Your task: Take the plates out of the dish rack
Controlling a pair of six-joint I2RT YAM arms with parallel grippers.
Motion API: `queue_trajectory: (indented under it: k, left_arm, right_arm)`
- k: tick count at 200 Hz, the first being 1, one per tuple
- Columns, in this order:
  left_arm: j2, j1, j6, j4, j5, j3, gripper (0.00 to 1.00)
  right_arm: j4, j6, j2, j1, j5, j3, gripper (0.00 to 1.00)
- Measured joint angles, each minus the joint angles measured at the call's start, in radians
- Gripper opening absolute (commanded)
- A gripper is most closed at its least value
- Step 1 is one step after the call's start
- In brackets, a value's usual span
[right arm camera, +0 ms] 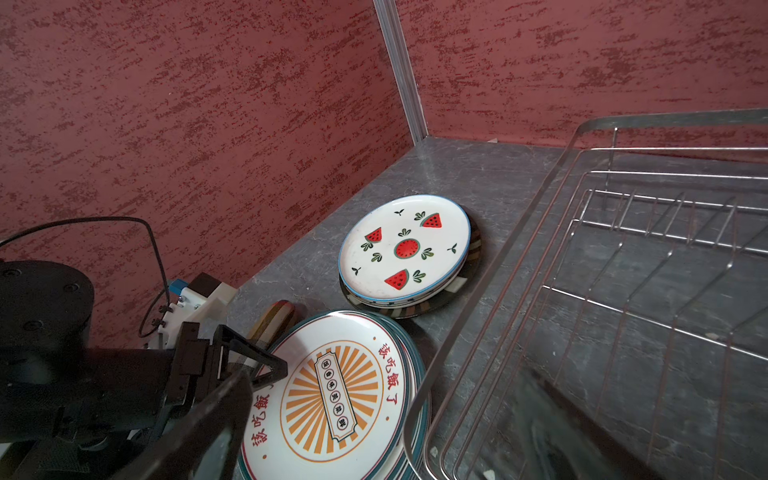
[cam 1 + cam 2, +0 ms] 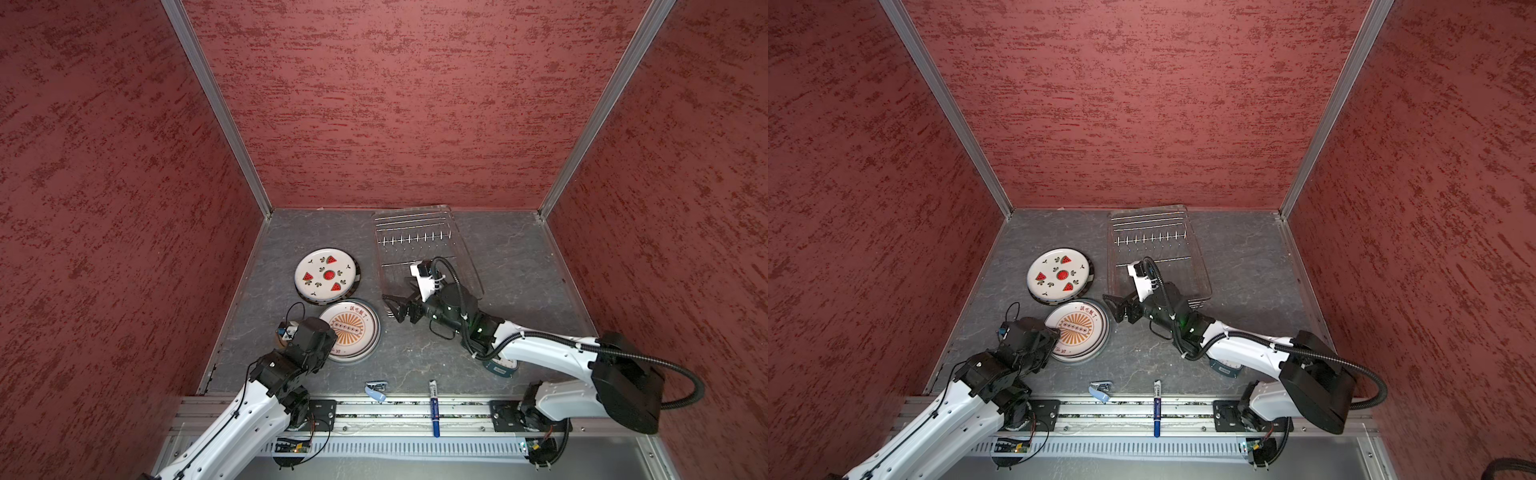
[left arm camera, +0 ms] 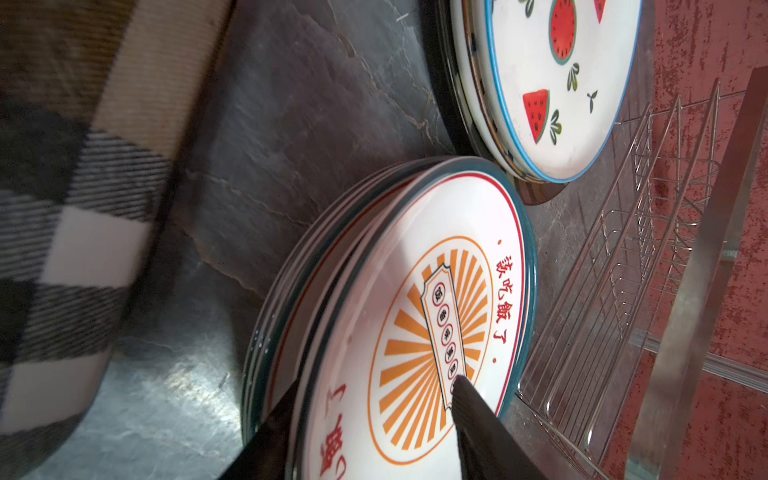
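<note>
My left gripper [image 3: 376,388], jaws parted, straddles the sunburst plate [image 2: 352,329] beside the watermelon plate [image 2: 327,275]; my right gripper [image 2: 390,307] hangs spread wide by the dish rack [image 2: 415,239].

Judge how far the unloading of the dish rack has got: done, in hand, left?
Done: the dish rack stands empty; a watermelon stack and a sunburst stack of plates lie beside it. In hand: the left hand, open, straddles the rim of the sunburst stack's top plate; the right hand is open and empty. Left: apparently only pulling the left hand clear.
</note>
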Motion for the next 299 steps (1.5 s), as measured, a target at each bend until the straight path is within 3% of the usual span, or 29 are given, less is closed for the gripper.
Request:
queue_trajectory:
  k: [147, 187, 230, 256, 299]
  left_arm:
    - [0.002, -0.018, 0.0, -0.033, -0.084, 0.012, 0.59]
    - [0.004, -0.018, 0.0, -0.047, -0.155, 0.025, 0.84]
    - [0.028, -0.017, -0.002, -0.08, -0.313, 0.135, 1.0]
    - [0.073, 0.005, 0.118, 0.006, -0.391, 0.223, 0.99]
    - [0.125, 0.055, 0.568, 0.409, -0.435, 0.236, 0.99]
  right_arm:
    - [0.0, 0.0, 0.008, 0.001, 0.009, 0.0, 0.99]
    - [0.0, 0.002, 0.002, 0.001, 0.052, -0.002, 0.99]
    - [-0.055, 0.004, -0.113, -0.018, 0.204, -0.005, 0.99]
    - [-0.128, -0.012, -0.232, -0.116, 0.305, 0.0, 0.99]
    - [-0.278, -0.003, -0.371, -0.488, 0.394, 0.024, 0.98]
